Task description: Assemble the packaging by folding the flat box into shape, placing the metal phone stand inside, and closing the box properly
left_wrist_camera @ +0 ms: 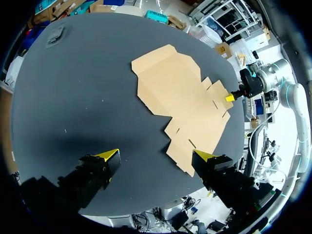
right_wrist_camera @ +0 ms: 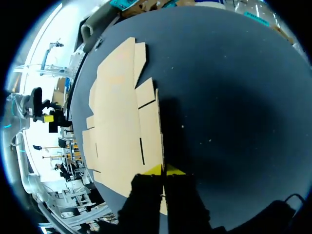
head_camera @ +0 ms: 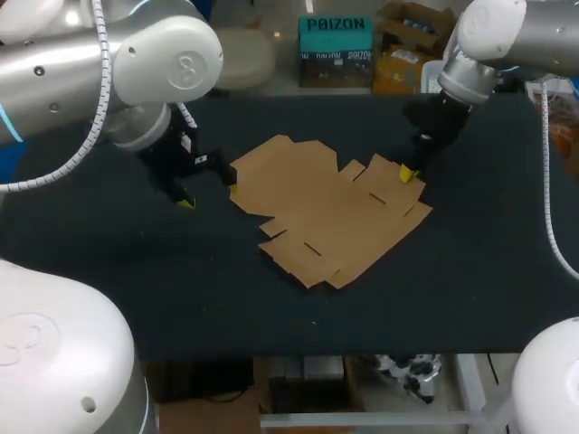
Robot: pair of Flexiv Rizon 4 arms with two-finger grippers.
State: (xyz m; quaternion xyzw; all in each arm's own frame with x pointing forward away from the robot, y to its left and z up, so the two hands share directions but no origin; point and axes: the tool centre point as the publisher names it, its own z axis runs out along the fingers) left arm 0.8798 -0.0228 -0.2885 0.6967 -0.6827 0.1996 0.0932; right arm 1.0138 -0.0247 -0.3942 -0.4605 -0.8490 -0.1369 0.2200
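The flat box lies spread out in the middle of the dark surface, unfolded, its slots and tabs facing up. My right arm comes in from the far right corner and its right tool is down at the box's right-hand flap. From the right wrist, the right tool has its yellow tips drawn in narrow, one on either side of the flap's thin edge, so it is pinched on the cardboard, and the rest of the flat box stretches out ahead of it. On the other side, the left tool sits just off the box's left edge, well above the bare surface, not holding anything. The left wrist shows it plainly: the left tool is spread wide, nothing between its fingers, with the nearest corner of the flat box just beside one yellow tip. Across the cardboard from it, the right tool's yellow tip shows at the far flap.
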